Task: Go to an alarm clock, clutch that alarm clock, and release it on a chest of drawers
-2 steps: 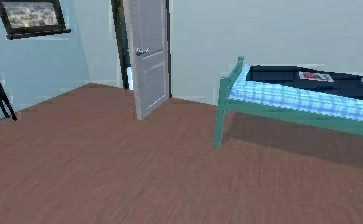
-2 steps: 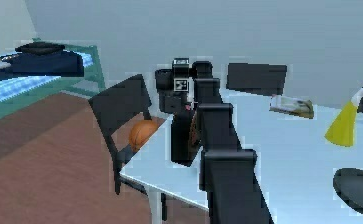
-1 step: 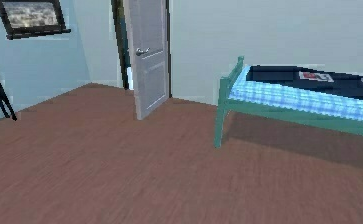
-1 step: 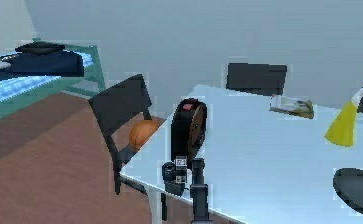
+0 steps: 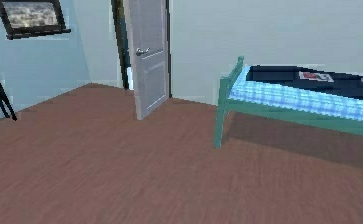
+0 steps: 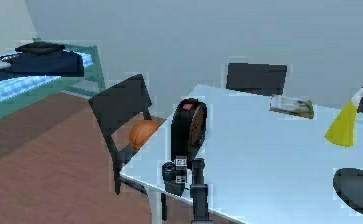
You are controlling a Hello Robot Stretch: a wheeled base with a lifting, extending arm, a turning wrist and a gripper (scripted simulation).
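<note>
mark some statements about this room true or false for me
1. The door stands open. True.
2. The bed frame is red. False: it is teal.
3. An orange ball shows at the dark chair beside the table. True.
4. The alarm clock lies on the floor. False: it stands on the white table.
5. The gripper shows close to the alarm clock in the arm side view. True.

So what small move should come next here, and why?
Probably a slight lift. The gripper sits at the black round red-marked clock on the white table; whether it holds it cannot be told, and lifting would show.
</note>
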